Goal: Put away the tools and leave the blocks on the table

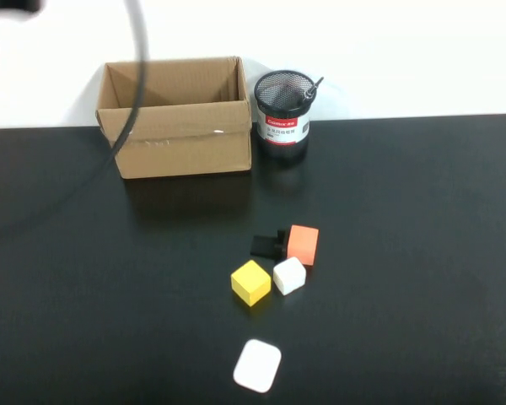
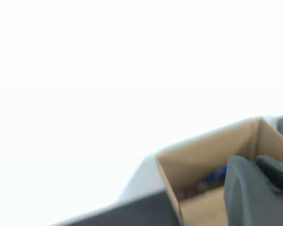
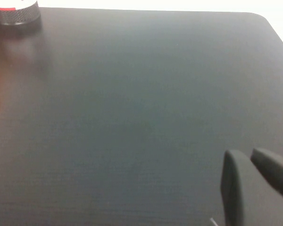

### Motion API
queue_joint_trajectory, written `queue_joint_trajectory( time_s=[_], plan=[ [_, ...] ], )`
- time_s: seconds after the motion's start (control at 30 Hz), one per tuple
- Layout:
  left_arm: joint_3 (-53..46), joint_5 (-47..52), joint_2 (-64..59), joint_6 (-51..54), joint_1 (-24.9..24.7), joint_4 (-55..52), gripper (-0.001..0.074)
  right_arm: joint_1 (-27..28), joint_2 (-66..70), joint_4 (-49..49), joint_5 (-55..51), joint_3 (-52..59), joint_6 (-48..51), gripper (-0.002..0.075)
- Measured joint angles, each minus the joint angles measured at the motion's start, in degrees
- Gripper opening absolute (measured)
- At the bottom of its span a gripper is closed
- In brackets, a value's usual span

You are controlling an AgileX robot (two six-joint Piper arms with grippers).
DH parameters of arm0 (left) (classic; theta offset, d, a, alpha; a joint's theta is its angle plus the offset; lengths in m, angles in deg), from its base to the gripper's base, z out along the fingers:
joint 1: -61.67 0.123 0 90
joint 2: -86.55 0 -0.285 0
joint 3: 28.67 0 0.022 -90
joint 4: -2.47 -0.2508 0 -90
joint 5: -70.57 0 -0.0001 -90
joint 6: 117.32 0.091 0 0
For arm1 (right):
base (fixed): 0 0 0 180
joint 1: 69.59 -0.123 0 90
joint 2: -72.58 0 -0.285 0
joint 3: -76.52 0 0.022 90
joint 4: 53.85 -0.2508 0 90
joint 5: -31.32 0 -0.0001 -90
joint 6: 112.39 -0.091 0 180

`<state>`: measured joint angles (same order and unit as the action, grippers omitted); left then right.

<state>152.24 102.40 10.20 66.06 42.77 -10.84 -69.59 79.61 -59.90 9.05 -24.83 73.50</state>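
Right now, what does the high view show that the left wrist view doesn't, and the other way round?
Only the high view shows the black table with the blocks on it: yellow cube, white cube, orange cuboid, black piece, plus a flat white piece, and the mesh cup holding a dark-handled tool. Only the left wrist view looks into the box, where something blue lies, with the left pincer shut above it. Both show the cardboard box. The right pincer, shut over bare table, appears in neither.
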Motion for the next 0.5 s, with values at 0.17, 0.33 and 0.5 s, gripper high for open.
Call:
queue_joint_trajectory(
  time_s=[0.17,0.33,0.5],
  plan=[
    [-15.2,0.5,15.8,-3.8,0.0,0.0,0.0000,0.0,0.0,0.0,0.0,0.0,0.0,-0.0008],
    [-29.6,0.6,32.8,-5.6,0.0,0.1,0.0000,0.0,0.0,0.0,0.0,0.0,0.0,-0.0008],
    [-40.7,0.8,48.2,-8.4,0.0,0.3,-0.0001,-0.1,0.0,0.0,0.0,0.0,0.0,-0.0008]
  ],
)
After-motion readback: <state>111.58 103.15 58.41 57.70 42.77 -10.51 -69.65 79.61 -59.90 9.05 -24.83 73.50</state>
